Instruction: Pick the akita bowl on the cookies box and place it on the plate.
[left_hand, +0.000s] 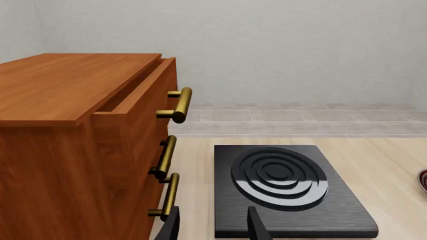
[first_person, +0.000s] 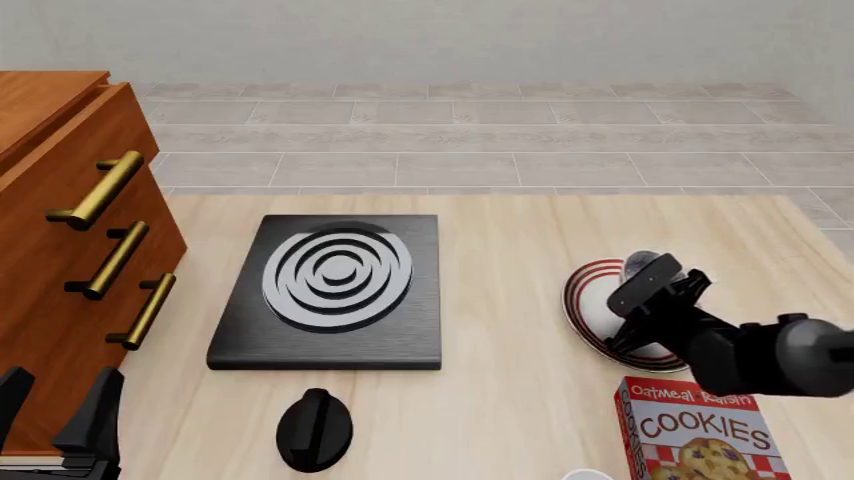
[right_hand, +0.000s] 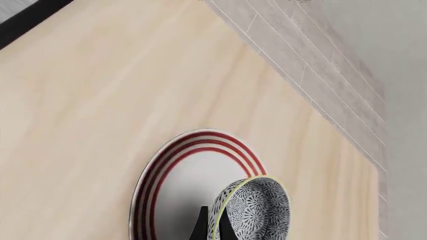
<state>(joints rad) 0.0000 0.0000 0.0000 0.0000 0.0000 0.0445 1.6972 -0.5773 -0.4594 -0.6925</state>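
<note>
Two arms are visible: the right fingers (right_hand: 212, 227) pinch the akita bowl (right_hand: 257, 210) rim over the plate (right_hand: 180, 185); the left fingers (left_hand: 212, 225) are spread apart, holding nothing.

The right arm enters the front view from 3 o'clock and stretches toward 9 o'clock, its right gripper (first_person: 641, 290) pinched on the rim of the akita bowl (right_hand: 257, 207). The left gripper (first_person: 54, 405) hangs low at 7 o'clock, its fingers (left_hand: 257, 225) parted and holding nothing.
</note>
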